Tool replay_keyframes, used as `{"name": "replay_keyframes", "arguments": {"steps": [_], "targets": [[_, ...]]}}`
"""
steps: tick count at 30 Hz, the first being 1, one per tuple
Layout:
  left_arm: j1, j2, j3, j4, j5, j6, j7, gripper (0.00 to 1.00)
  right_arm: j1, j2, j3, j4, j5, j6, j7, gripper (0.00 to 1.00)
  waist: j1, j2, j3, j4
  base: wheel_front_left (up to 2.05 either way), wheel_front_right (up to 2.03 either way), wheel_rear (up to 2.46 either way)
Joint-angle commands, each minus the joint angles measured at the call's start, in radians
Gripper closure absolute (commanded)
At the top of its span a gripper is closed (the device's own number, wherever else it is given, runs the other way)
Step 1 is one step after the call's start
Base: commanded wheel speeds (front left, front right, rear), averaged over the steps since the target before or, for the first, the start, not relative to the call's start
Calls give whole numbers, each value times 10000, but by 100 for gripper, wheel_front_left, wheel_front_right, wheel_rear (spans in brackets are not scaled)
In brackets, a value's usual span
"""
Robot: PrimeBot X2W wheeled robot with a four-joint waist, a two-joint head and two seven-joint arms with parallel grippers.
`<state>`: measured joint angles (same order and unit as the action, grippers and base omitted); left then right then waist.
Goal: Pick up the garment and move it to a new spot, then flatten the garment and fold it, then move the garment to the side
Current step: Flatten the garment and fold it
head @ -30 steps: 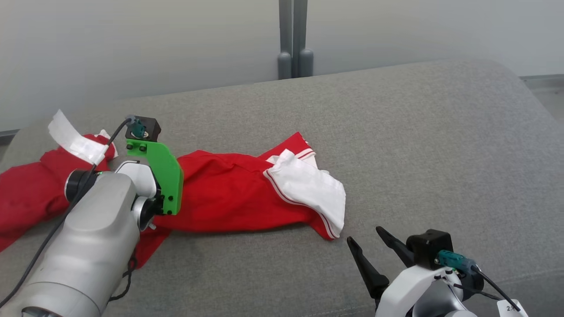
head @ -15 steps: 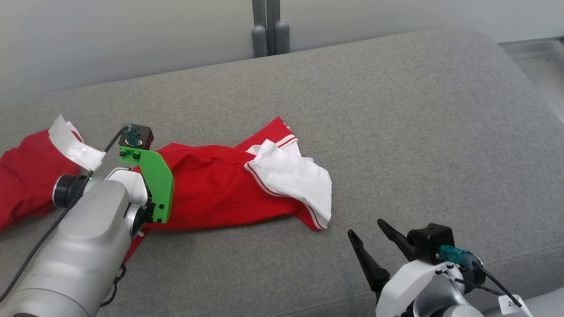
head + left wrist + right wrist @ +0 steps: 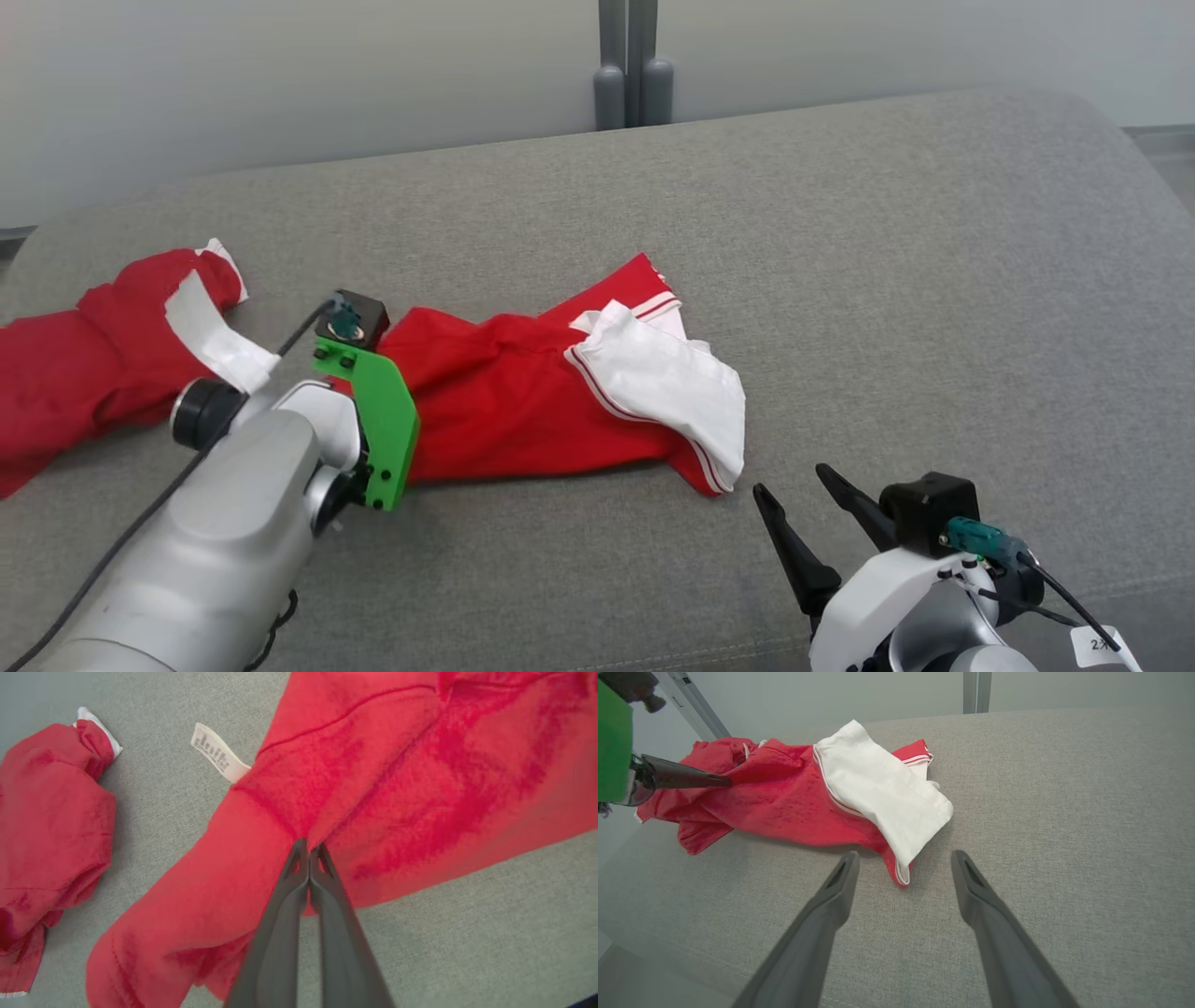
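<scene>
The garment [image 3: 523, 411] is red with a white, red-striped panel [image 3: 672, 392] and lies crumpled across the grey cushion [image 3: 887, 280]. My left gripper [image 3: 308, 847] is shut, pinching a raised fold of the red cloth [image 3: 397, 779] near its white care label [image 3: 217, 753]. In the head view the left wrist with its green bracket [image 3: 378, 420] covers that spot. The right wrist view shows the left gripper's dark fingers [image 3: 686, 778] pressed into the garment [image 3: 784, 798]. My right gripper [image 3: 792, 481] stands open just right of the garment's near corner, with nothing between its fingers [image 3: 831, 900].
A second red bunch [image 3: 84, 345] with white trim lies at the far left; I cannot tell whether it joins the rest. A pale wall and a grey post [image 3: 635, 75] stand behind the cushion. The cushion's right half is bare grey fabric.
My left gripper has gone from open to shut on a fold of the red cloth. The head camera has swung, shifting the whole picture. The right gripper stays open.
</scene>
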<state>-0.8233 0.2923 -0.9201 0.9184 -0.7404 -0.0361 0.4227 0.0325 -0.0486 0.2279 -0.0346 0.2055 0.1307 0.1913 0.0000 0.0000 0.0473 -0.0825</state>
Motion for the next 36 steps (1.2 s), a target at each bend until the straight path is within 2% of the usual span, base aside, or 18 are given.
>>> {"name": "replay_keyframes", "arguments": {"steps": [1,7,16,17,18,24,29,32,36], "targets": [[254,41,-91,-230,38,-102,99,100,88,-34,-90,26,28,1,-72,0,0,0,-224,374,0,0,0],[1274,295,-551,-1886,-123,-316,769,100,284,-34,-195,25,81,1,-48,0,0,0,-496,1074,0,0,0],[2809,705,-968,-4492,-502,205,1647,100,187,-34,-34,86,185,1,-7,0,0,0,-629,1399,0,0,0],[2908,716,-952,-4696,-483,305,1582,54,178,-34,-26,99,186,1,-3,0,0,0,-626,1392,0,0,0],[3002,733,-905,-4846,-464,457,1497,0,165,-34,-24,107,185,1,3,0,0,0,-621,1378,0,0,0],[3464,673,-694,-5487,-774,883,1390,0,136,-34,-78,124,137,1,57,0,0,0,-628,1262,0,0,0],[3103,1055,-388,-5908,-977,1145,1731,0,179,-34,-136,122,142,1,49,0,0,0,-657,1255,0,0,0],[2578,1472,29,-6406,-942,1487,1983,0,281,-34,-156,133,179,1,-8,0,0,0,-660,1294,0,0,0],[2044,1640,410,-6354,-837,1822,1964,0,244,-34,-2,128,212,1,-17,0,0,0,-558,1214,0,0,0]]}}
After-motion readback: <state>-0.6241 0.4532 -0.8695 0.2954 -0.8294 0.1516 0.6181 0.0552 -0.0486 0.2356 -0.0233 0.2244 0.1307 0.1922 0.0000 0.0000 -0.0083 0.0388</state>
